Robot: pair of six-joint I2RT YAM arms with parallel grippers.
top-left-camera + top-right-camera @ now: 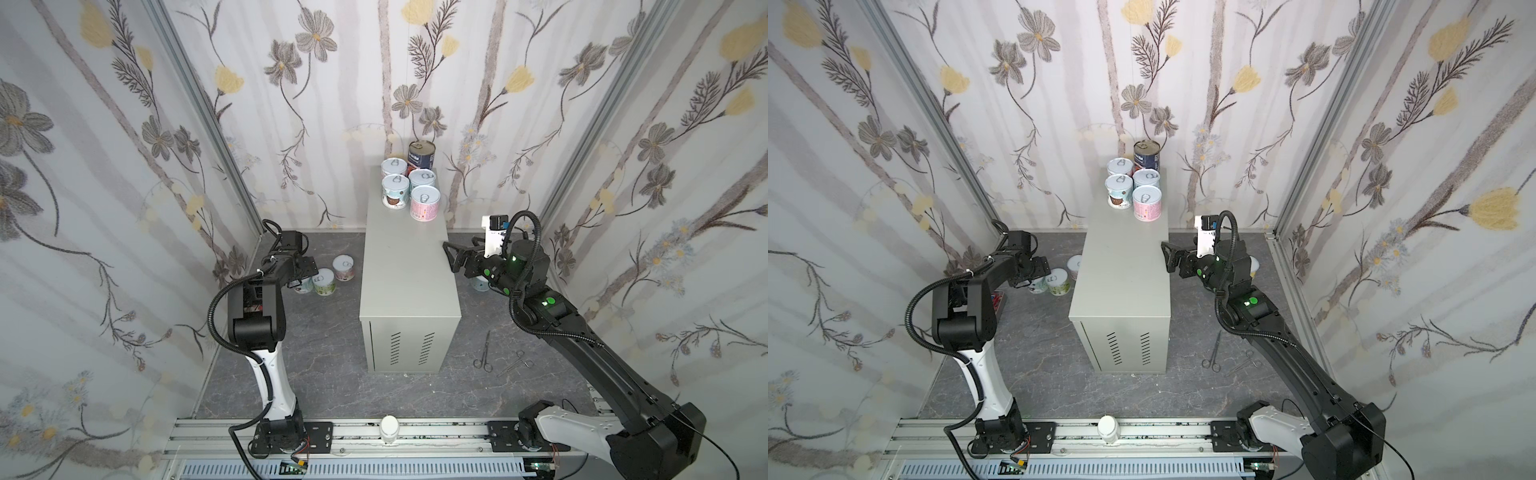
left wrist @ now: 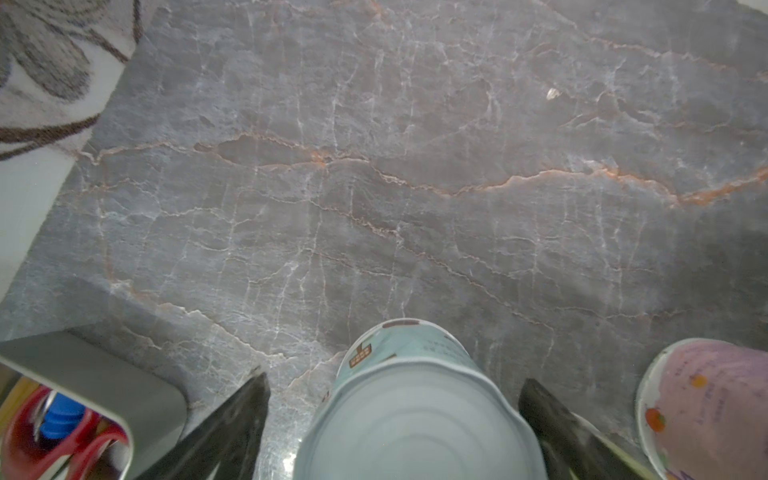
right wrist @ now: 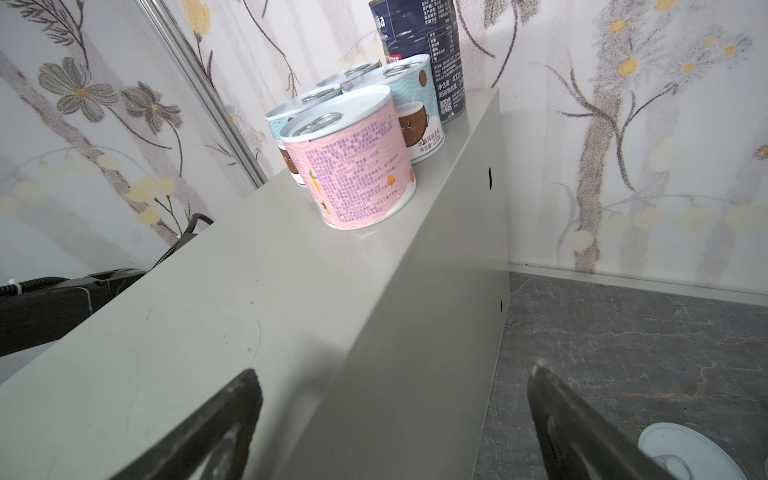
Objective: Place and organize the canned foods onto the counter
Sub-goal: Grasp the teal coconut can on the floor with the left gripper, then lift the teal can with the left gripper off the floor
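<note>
my left claw (image 2: 392, 380) stands open astride a teal can (image 2: 415, 415) that sits upright on the dark marbled floor (image 2: 415, 166). a strip of floor shows between one finger and the can. the other finger is very close, and i cannot tell whether it touches. a pink can (image 2: 706, 407) stands just beside the teal one. in a top view a green can (image 1: 324, 281) stands near them, all left of the counter (image 1: 407, 266).

my right claw (image 3: 395, 370) is spread wide and holds nothing, hovering over the counter's long right edge. at the counter's far end five cans stand in a tight cluster: a pink-labelled can (image 3: 357, 166) nearest me, three short teal cans (image 1: 395, 190) behind it and a tall dark blue can (image 3: 419, 37) at the back. a white-lidded can (image 3: 685, 453) stands on the floor right of the counter, beneath my right arm.
</note>
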